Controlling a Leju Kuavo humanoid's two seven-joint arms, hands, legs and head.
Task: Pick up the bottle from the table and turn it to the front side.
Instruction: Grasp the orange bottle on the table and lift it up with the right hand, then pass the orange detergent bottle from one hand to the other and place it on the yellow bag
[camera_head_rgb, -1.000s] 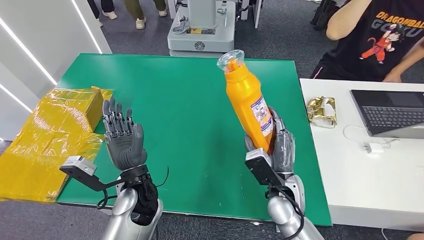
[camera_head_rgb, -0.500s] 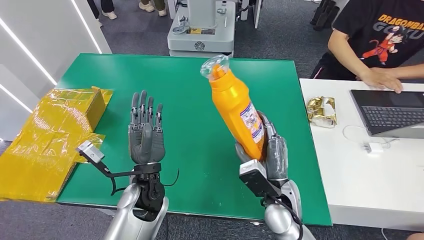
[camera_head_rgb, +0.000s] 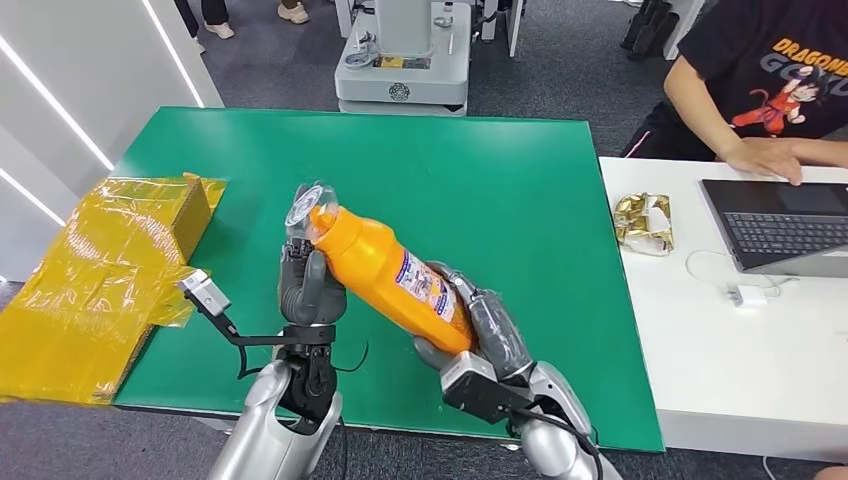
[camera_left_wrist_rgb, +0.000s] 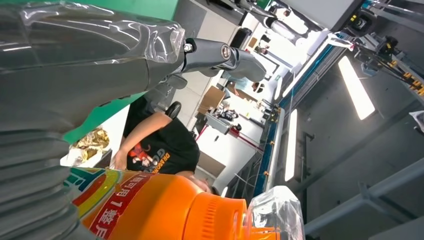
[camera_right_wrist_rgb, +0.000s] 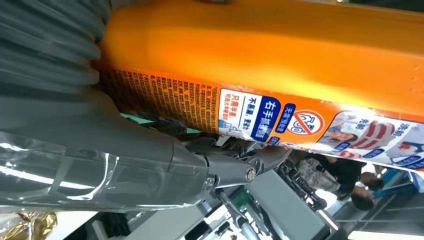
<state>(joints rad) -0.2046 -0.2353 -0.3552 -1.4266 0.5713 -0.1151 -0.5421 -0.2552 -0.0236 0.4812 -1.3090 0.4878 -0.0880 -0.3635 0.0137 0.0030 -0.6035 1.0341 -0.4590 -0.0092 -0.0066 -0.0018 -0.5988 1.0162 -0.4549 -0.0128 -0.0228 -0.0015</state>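
An orange bottle (camera_head_rgb: 385, 268) with a clear-wrapped cap (camera_head_rgb: 304, 205) hangs above the green table (camera_head_rgb: 480, 170), tilted far over with its cap to my left. My right hand (camera_head_rgb: 482, 328) grips its base end. My left hand (camera_head_rgb: 303, 290) stands upright with fingers extended, and the bottle's shoulder leans against its palm side. The left wrist view has the bottle's orange neck and label (camera_left_wrist_rgb: 165, 212) beside the hand (camera_left_wrist_rgb: 60, 75). In the right wrist view the label (camera_right_wrist_rgb: 280, 110) runs past the right hand (camera_right_wrist_rgb: 75, 125).
A yellow film-wrapped box (camera_head_rgb: 110, 260) lies at the table's left edge. A white desk (camera_head_rgb: 720, 340) on the right carries a laptop (camera_head_rgb: 780, 225) and a gold foil packet (camera_head_rgb: 645, 222). A person (camera_head_rgb: 770, 90) sits behind it. A grey machine base (camera_head_rgb: 400, 60) stands beyond the table.
My right hand has swung the bottle from near upright down toward my left. My left hand has moved right and now meets the bottle near its neck.
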